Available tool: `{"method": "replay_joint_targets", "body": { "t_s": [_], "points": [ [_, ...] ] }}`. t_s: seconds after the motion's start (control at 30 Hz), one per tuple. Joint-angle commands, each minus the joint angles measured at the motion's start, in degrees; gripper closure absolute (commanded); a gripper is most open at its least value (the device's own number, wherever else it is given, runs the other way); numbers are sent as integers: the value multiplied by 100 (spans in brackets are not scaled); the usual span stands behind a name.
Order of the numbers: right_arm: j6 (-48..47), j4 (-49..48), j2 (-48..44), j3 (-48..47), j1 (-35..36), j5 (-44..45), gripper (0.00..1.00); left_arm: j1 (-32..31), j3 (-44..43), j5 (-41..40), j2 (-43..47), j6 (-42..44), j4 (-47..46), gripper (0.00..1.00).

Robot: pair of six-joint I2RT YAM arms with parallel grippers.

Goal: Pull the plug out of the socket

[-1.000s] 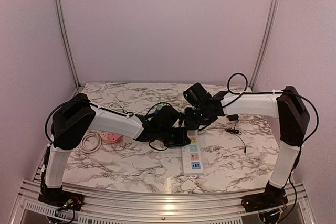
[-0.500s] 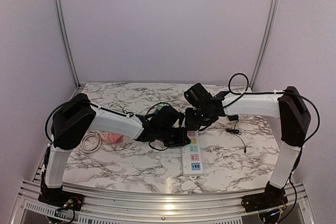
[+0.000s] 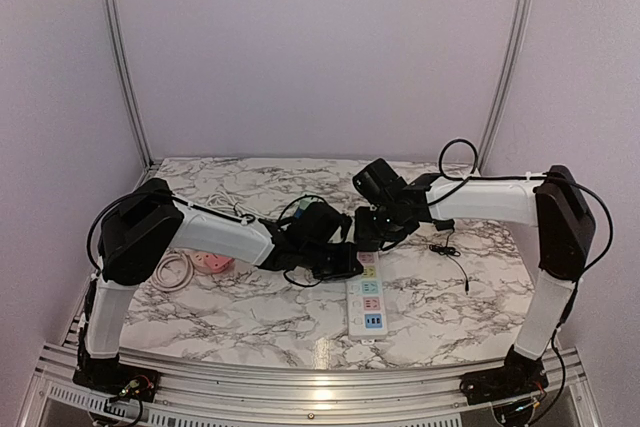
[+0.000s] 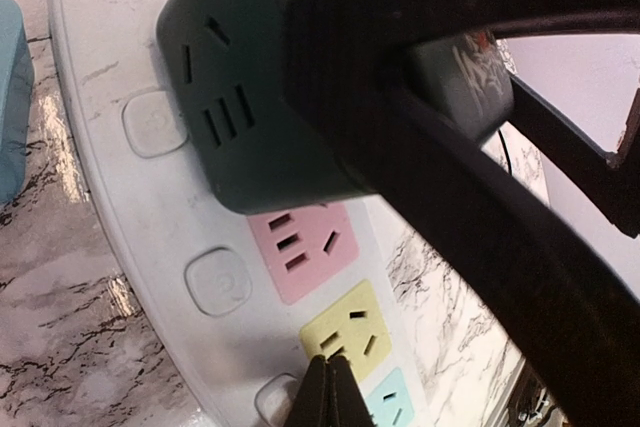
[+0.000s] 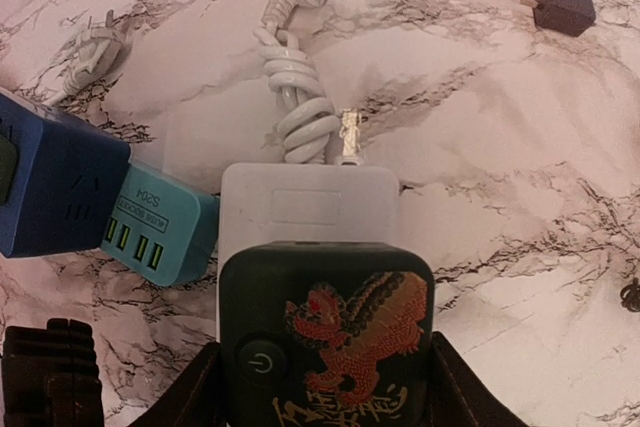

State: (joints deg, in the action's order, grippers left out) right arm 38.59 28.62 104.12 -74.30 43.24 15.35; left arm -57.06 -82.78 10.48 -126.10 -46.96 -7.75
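At the cable end of the white power strip (image 5: pixel 308 202), my right tool (image 5: pixel 325 402) grips the dark dragon-printed plug (image 5: pixel 326 337). It has barely shifted in the last second and looks still seated. My left tool (image 4: pixel 328 395), pinched shut and empty, pins the strip to the marble bench (image 5: pixel 480 97).

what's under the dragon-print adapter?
The white power strip: the dragon-print adapter sits near its cord end. The pink socket shows beside it; the covered socket and the pins are hidden.
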Motion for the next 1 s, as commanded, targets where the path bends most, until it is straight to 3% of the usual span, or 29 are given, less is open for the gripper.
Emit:
{"method": "replay_joint_targets", "body": {
  "t_s": [0.0, 0.97],
  "points": [
    [61, 23, -392, -176, 130, -135, 94, 39, 198, -240, -542, 43, 1034, 100],
    [-71, 302, -443, -593, 309, 239, 96, 120, 292, -282, -597, 44, 1030, 100]
  ]
}}
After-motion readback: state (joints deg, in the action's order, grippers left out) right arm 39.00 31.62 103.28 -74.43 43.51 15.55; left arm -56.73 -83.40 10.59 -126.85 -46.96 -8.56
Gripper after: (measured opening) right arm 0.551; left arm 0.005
